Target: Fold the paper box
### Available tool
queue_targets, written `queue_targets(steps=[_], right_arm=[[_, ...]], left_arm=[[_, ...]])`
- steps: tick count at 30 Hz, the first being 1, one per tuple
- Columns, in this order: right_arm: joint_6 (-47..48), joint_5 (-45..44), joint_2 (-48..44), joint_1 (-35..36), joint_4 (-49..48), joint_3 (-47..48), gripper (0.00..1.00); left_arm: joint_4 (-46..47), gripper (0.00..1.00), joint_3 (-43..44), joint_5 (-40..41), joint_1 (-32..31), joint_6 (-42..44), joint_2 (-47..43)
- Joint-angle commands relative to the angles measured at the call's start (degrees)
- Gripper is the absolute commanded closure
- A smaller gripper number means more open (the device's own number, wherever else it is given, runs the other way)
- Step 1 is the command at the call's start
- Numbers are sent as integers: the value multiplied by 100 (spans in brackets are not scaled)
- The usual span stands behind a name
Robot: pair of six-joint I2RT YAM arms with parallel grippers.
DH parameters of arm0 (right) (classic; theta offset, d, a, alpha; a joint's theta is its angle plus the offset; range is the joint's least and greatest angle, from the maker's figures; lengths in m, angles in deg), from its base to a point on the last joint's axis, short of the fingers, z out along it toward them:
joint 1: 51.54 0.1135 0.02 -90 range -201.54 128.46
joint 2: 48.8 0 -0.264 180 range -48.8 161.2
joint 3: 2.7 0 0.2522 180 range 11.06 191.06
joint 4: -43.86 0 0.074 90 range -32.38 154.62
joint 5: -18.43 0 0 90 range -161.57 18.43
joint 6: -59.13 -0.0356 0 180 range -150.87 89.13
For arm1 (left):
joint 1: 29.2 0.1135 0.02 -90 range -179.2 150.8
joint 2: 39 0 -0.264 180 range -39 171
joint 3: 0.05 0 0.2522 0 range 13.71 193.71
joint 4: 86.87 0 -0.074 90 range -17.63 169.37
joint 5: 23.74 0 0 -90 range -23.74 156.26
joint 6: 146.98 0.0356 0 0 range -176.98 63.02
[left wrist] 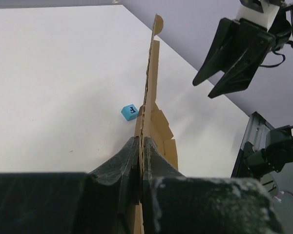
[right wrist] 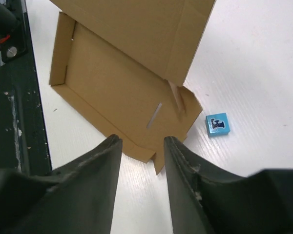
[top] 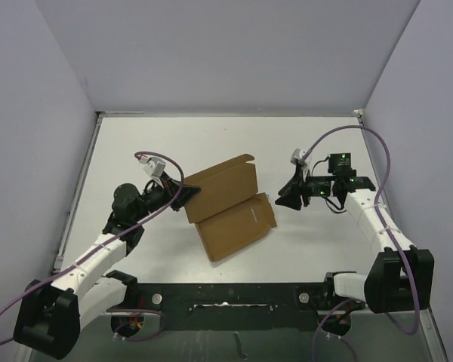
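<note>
Left gripper (left wrist: 140,144) pinched tight on the paper box (top: 234,219).
At 3 o'clock I see the right gripper (right wrist: 141,140) half-spread, empty.

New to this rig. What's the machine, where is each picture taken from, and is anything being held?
Two robot arms stand at the near edge of a white table. One picture looks down from above; the other two come from cameras on the left and right wrists, so the dark shapes at the bottom are each arm's own fingers. On the table lie a half-folded brown paper box and a small blue cube. The left gripper is pinched shut on the box's edge. The right gripper is open, holding nothing.
</note>
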State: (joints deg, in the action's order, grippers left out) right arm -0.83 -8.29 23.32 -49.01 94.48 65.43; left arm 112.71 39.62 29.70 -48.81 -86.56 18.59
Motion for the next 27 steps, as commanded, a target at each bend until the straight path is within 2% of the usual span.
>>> queue_targets(steps=[1, 3, 5, 6, 12, 18, 27], right_arm=[[-270, -700, -193, 429, -1587, -544, 72], [-285, -1192, -90, 602, -1814, -591, 89], [-371, -1672, 89, 723, -2038, -607, 98], [-383, -1874, 198, 792, -2085, -592, 100], [-228, -2708, 740, 1494, -2159, -497, 100], [-175, -3500, 1251, 1859, -2155, -239, 100], [-253, -3868, 1875, 2075, -2380, 100, 100]], left_arm=[[490, 100, -410, 1048, -208, -163, -318], [512, 100, -563, 1190, -259, -255, -376], [507, 100, -694, 1293, -262, -330, -432], [514, 100, -739, 1316, -266, -338, -440], [480, 100, -895, 1520, -271, -473, -488], [563, 100, -1004, 1557, -288, -555, -526], [659, 100, -1075, 1487, -297, -622, -465]])
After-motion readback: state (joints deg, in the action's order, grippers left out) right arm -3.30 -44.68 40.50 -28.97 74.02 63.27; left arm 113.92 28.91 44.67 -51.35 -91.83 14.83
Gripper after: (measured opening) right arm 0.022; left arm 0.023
